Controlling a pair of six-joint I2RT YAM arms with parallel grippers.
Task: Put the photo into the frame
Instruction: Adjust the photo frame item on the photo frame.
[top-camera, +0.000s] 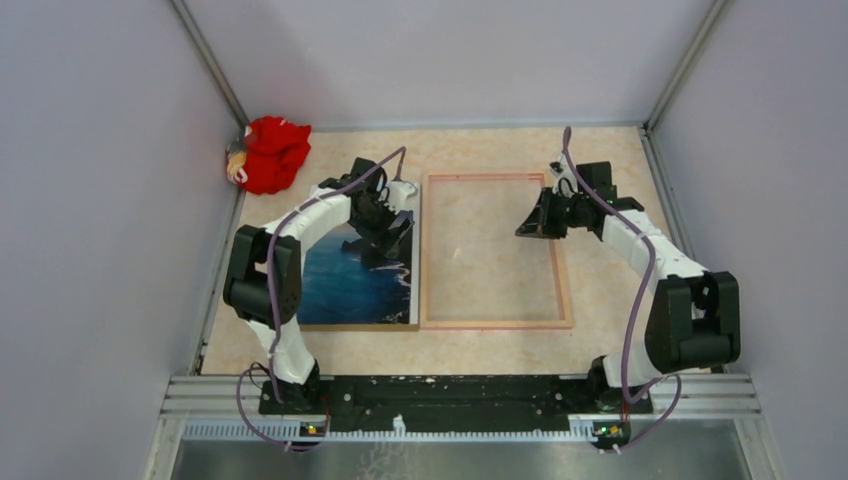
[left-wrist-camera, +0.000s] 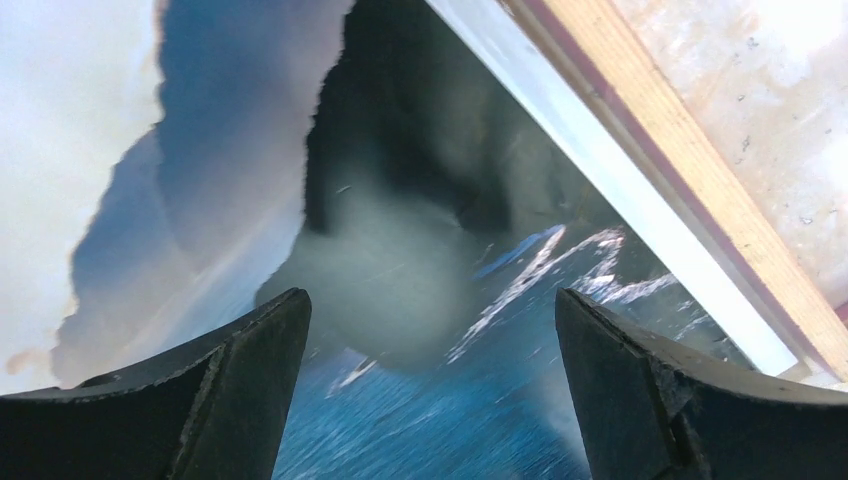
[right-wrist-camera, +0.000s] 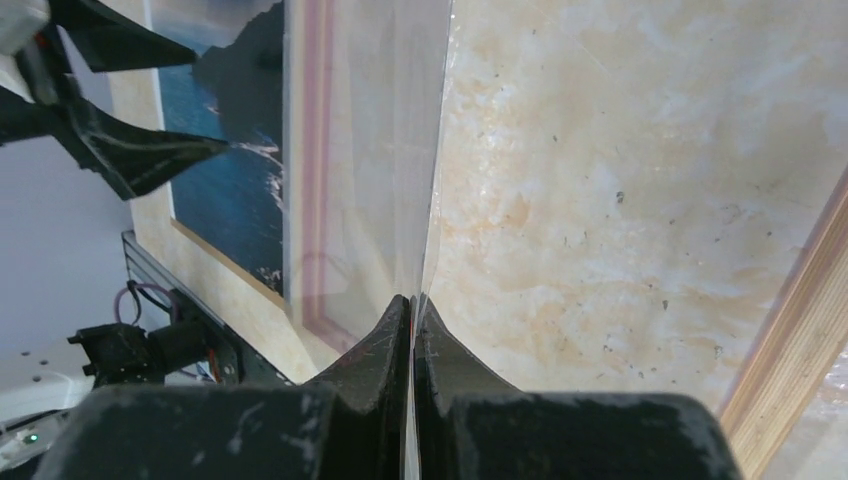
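Observation:
The photo (top-camera: 345, 285), a blue landscape face up, lies flat at the left on a brown board whose edge (top-camera: 350, 326) shows along its near side. My left gripper (top-camera: 392, 235) is open just above the photo's far part; its fingers straddle the print (left-wrist-camera: 420, 380) and hold nothing. The frame (top-camera: 495, 324) lies flat right beside the photo, and its pale rim (left-wrist-camera: 680, 150) runs along the photo's edge. My right gripper (top-camera: 540, 215) is over the frame's far right part, shut on the edge of a clear sheet (right-wrist-camera: 370, 150) that stands tilted on edge over the frame opening.
A red cloth toy (top-camera: 270, 152) lies in the back left corner. Grey walls close in the table on three sides. A metal rail (top-camera: 460, 395) with the arm bases runs along the near edge. The frame's right rim (right-wrist-camera: 800, 350) is close to my right gripper.

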